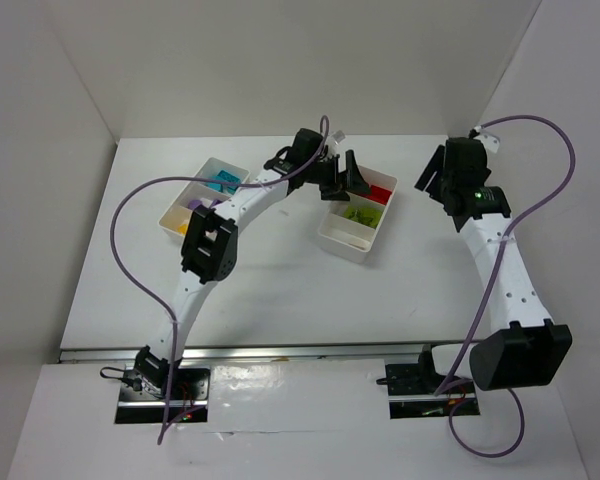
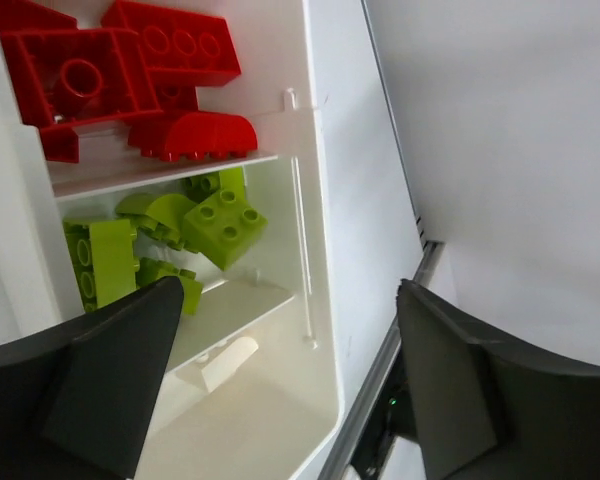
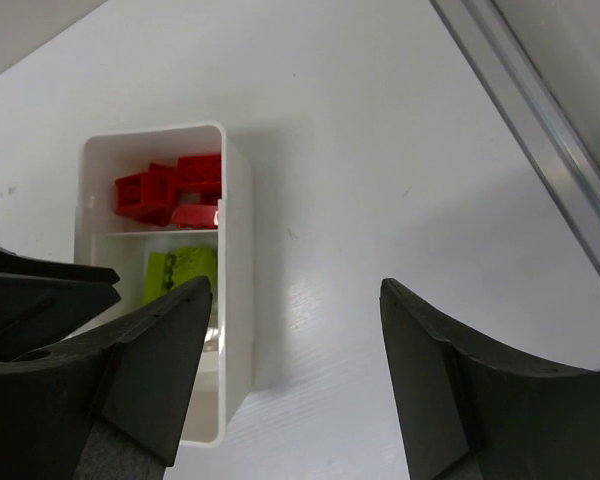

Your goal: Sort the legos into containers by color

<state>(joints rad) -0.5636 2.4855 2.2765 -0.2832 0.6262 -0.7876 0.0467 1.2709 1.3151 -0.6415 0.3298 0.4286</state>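
The right white tray (image 1: 342, 240) holds red legos (image 1: 380, 192) in its far compartment and lime green legos (image 1: 362, 213) in the middle one; its near compartment holds a white lego. My left gripper (image 1: 346, 185) hovers open and empty over this tray. In the left wrist view (image 2: 290, 370) it is above the near compartment (image 2: 260, 400), with the red (image 2: 130, 70) and green legos (image 2: 190, 225) beyond. The left tray (image 1: 175, 215) holds cyan (image 1: 223, 181) and yellow (image 1: 185, 228) legos, partly hidden by the arm. My right gripper (image 1: 430, 175) is open and empty, right of the tray (image 3: 235, 250).
White walls enclose the table on the left, back and right. A metal rail (image 3: 540, 150) runs along the table's edge. The left gripper's dark fingers (image 3: 40, 290) show at the left edge of the right wrist view.
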